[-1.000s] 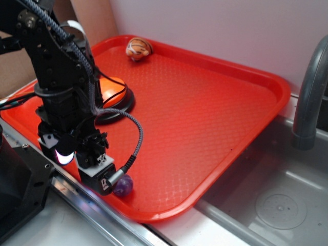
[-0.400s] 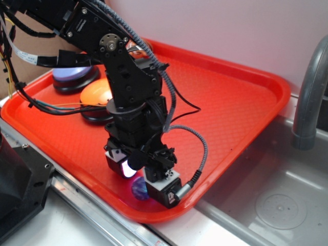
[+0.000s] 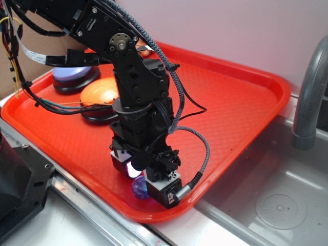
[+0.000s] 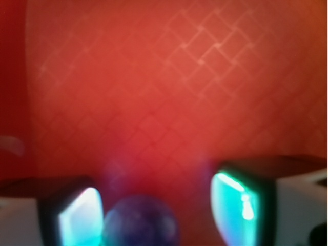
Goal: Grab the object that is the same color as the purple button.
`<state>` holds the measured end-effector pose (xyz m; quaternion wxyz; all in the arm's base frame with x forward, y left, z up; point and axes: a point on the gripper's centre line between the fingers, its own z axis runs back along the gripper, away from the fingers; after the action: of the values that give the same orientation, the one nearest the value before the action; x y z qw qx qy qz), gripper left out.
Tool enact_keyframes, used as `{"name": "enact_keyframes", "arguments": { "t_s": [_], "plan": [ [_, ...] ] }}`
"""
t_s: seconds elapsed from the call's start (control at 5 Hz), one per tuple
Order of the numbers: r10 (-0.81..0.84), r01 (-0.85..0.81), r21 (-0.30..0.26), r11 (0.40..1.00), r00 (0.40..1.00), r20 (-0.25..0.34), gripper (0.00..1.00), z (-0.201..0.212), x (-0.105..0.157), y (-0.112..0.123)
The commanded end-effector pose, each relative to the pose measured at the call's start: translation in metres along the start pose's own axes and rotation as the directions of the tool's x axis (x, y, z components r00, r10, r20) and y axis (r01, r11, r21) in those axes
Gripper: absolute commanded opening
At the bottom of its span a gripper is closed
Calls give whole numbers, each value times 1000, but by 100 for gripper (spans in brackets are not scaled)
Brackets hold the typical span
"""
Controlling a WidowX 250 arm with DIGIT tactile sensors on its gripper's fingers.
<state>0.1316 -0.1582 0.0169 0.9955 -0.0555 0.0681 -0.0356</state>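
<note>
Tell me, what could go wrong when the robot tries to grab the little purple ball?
The ball sits close to one finger, not centered in the open gripper, so closing might nudge it and make it roll. It also lies near the tray's front rim, so it could get pushed against the rim.
</note>
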Motion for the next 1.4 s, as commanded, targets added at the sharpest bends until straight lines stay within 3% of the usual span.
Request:
{"name": "enact_keyframes", "arguments": {
  "t_s": [0.0,0.2,0.4,0.6,0.8,1.2],
  "plan": [
    [-42,43,-32,999,999,31,0,26,-23,-9],
    [-67,68,-10,998,995,79,0,54,-28,-2],
    [-67,61,50,997,988,136,0,90,-29,17],
    [-6,-19,104,994,973,232,0,126,-22,54],
    [67,-105,132,986,962,264,0,148,-14,101],
    [195,-230,110,967,946,257,0,157,-3,166]
  ]
}}
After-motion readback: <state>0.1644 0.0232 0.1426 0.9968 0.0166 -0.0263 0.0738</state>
